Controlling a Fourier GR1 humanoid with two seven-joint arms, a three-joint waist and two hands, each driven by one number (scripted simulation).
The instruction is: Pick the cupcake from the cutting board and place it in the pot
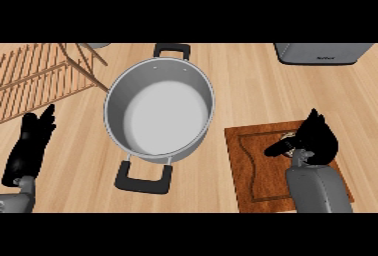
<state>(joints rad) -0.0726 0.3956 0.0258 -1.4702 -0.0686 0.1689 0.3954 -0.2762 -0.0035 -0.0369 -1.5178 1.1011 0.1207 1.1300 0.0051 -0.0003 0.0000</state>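
2 hands show: the right hand point(314, 139) at 4 o'clock curls over the cutting board point(255, 165), hiding the cupcake, so whether it holds it cannot be told. At centre, toward 12 o'clock, stands the pot point(118, 100). The left hand point(31, 145) rests open at 9 o'clock, fingers straight.

We are seeing the grey pot point(159, 107) sitting upright at the middle, black handles fore and aft, holding nothing. The brown board point(258, 165) is lying just to its right. The cupcake is hiding under the hand.
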